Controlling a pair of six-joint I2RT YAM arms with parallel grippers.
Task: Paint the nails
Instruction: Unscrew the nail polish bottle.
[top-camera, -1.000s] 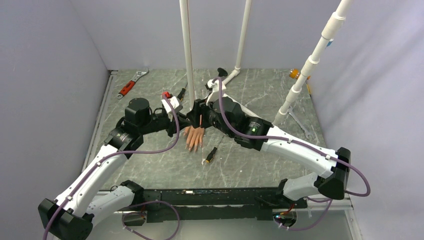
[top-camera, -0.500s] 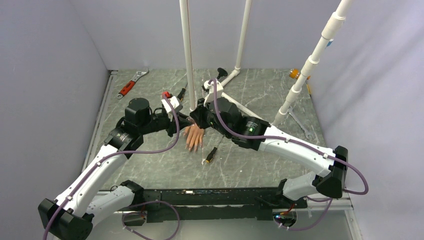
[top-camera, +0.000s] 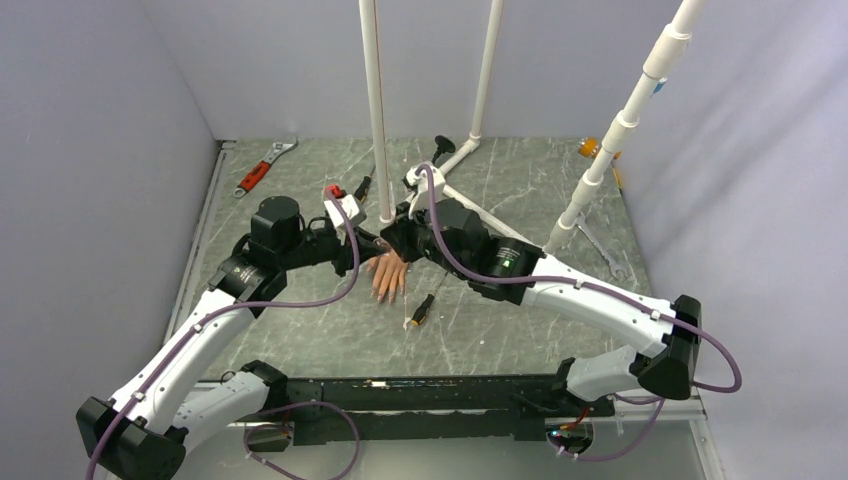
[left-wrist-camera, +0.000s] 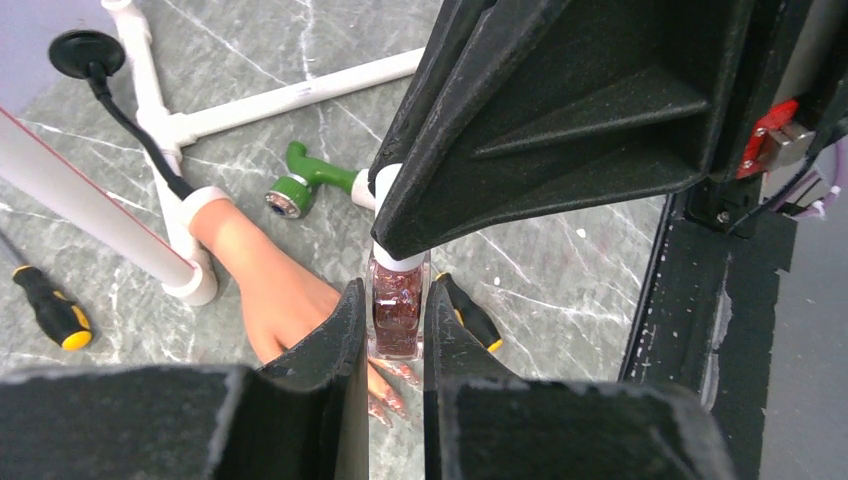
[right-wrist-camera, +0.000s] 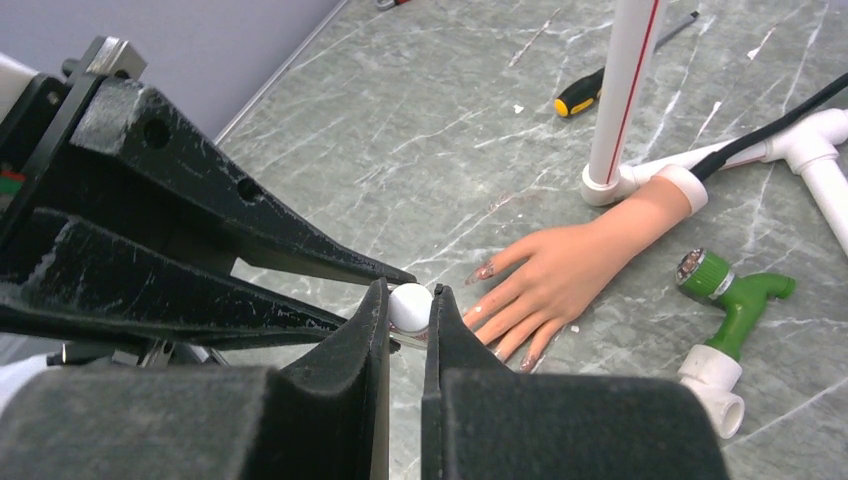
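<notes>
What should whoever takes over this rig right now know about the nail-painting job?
Left gripper: fingers shut on the polish bottle, held close by the mannequin hand.
Right gripper: fingers shut on the bottle's white cap.
Mannequin hand: palm down on the table.
Done: bottle lifted, cap gripped.
Left: remove the cap, paint the nails; whether any is already painted is unclear.

Left arm (top-camera: 190, 340) and right arm (top-camera: 600, 298): white shells, black joints, a purple cable (top-camera: 300, 303) along each. Left gripper (left-wrist-camera: 392, 300) and right gripper (right-wrist-camera: 408, 300) are black, wedge-fingered.
</notes>
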